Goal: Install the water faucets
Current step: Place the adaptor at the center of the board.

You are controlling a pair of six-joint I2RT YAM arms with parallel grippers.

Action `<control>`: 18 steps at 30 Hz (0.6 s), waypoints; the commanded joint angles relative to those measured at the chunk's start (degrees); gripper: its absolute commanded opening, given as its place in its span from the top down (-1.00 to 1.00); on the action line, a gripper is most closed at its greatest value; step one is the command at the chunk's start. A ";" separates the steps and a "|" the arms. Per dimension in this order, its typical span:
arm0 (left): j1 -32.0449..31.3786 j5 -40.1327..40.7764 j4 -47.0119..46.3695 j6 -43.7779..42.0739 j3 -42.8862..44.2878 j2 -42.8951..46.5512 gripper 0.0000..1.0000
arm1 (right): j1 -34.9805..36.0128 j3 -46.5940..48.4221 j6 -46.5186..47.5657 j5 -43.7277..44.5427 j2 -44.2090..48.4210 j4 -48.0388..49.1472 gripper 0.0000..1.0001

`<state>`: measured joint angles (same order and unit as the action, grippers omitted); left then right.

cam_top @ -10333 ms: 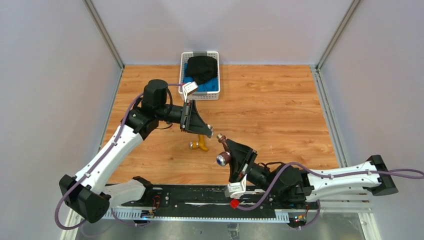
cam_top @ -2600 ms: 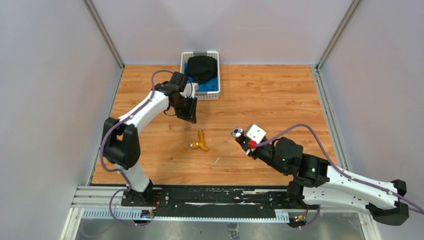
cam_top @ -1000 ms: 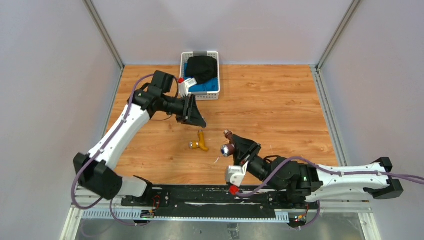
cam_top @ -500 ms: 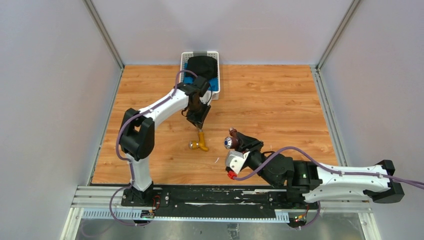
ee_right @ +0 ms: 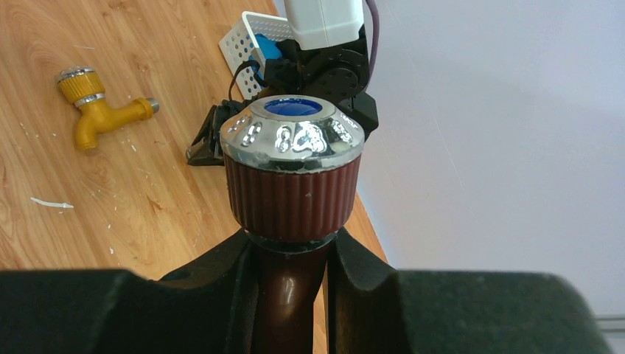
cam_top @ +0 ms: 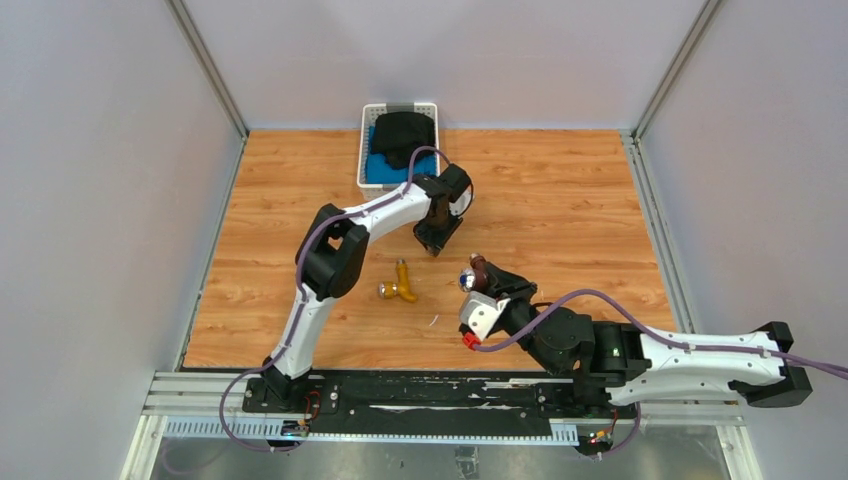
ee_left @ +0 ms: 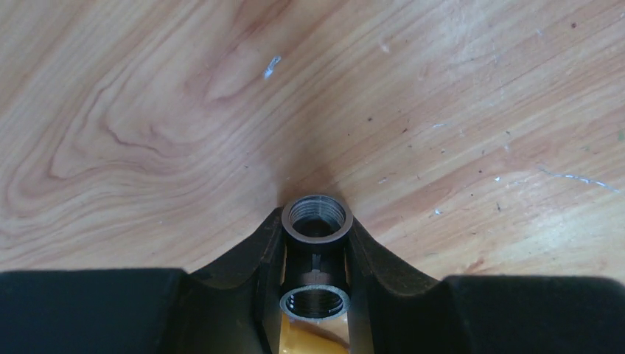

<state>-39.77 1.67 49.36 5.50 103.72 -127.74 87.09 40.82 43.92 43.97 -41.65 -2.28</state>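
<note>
My right pincer [ee_right: 291,254] clamps the reddish-brown faucet [ee_right: 286,291] by its stem under the ribbed knob [ee_right: 292,195]. It is rigid, slick metal, probably best held there. My left pincer [ee_left: 317,221] grips a grey threaded fitting [ee_left: 317,200]. The brass faucet [cam_top: 400,287] lies on the wooden table [cam_top: 560,200] near both pincers, touched by neither.

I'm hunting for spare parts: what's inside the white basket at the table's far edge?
The white basket holds a black bundle lying on something blue. Anything beneath them is covered, and the left arm hides the basket's near right corner.
</note>
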 commanded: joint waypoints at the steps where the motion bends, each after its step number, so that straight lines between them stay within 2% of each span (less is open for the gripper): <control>1: 0.04 0.53 -0.06 -0.49 3.59 -2.78 0.39 | -0.52 -0.45 -2.34 3.02 1.90 -2.04 1.00; 4: 0.04 0.82 -0.08 -0.40 4.37 -3.75 -0.09 | -0.52 -0.56 -2.68 3.35 2.71 -2.79 1.00; 5: 0.04 1.25 -0.06 -0.51 4.60 -3.93 -0.43 | -0.52 -0.56 -2.82 3.37 2.86 -2.99 1.00; 6: 0.04 1.51 -0.01 -0.63 4.76 -4.01 -0.67 | -0.51 -0.56 -2.87 3.45 2.96 -3.10 1.00; 8: 0.04 2.28 -0.01 -0.48 4.50 -3.39 -0.95 | -0.52 -0.65 -2.96 3.56 2.96 -3.24 1.00; 18: -0.22 3.68 -9.67 0.92 -8.38 10.18 -1.00 | -0.51 -0.43 -3.22 2.88 2.28 -3.46 1.00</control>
<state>-39.79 4.10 45.10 5.61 98.74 -124.09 87.09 40.80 41.56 45.76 -39.31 -5.43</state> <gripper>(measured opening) 0.997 0.287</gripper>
